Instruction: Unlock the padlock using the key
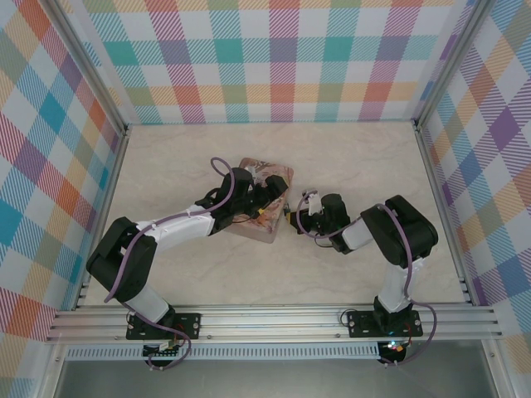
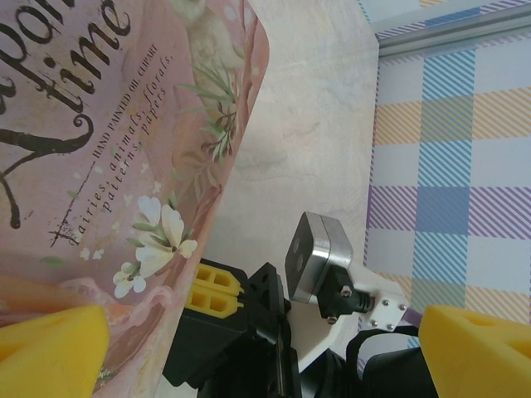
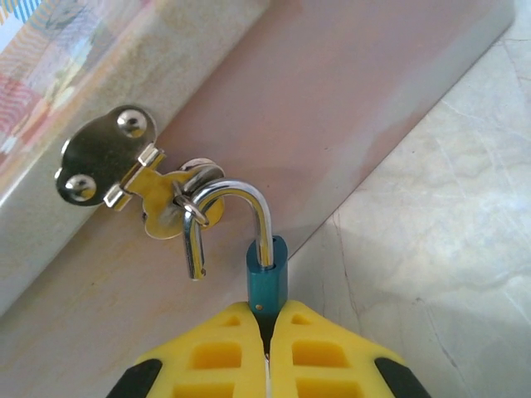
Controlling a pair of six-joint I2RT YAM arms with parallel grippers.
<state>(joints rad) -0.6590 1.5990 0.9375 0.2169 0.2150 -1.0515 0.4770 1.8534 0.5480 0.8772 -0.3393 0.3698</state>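
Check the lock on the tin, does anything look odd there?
Yes. The padlock has its shackle open: one leg is free of the blue body, hooked through the ring of the clasp on the tin. The right tool is shut on the padlock.

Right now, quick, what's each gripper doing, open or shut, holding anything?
Left gripper: open, gripping nothing, pink tin by one finger.
Right gripper: shut on the padlock.
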